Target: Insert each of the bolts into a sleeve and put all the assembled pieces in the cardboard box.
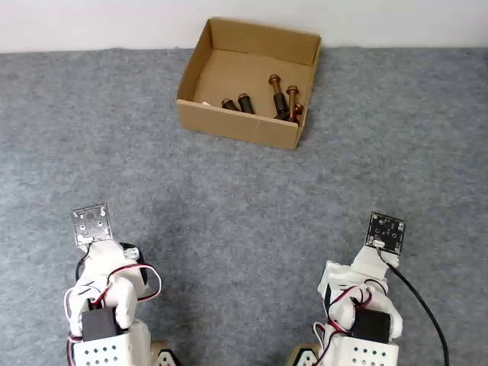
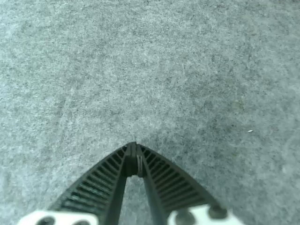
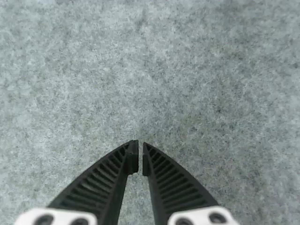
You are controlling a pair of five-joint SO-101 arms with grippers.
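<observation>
The cardboard box (image 1: 236, 126) stands at the far middle of the table. Inside it lie several assembled pieces: two short dark ones (image 1: 238, 104) near its front wall and two longer bolts with brown heads in black sleeves (image 1: 280, 97) to the right. No loose bolt or sleeve lies on the mat. My left gripper (image 2: 135, 149) is shut, tips touching, with nothing in it, just above bare grey mat. My right gripper (image 3: 140, 146) is shut too, with a hairline gap between its tips, also empty over bare mat. Both arms sit folded at the near edge, left arm (image 1: 107, 293) and right arm (image 1: 362, 305).
Grey felt mat (image 1: 244, 206) covers the table between the arms and the box. A white wall (image 1: 91, 23) runs along the far edge behind the box. A black cable (image 1: 423, 305) trails from the right arm's camera board toward the near right corner.
</observation>
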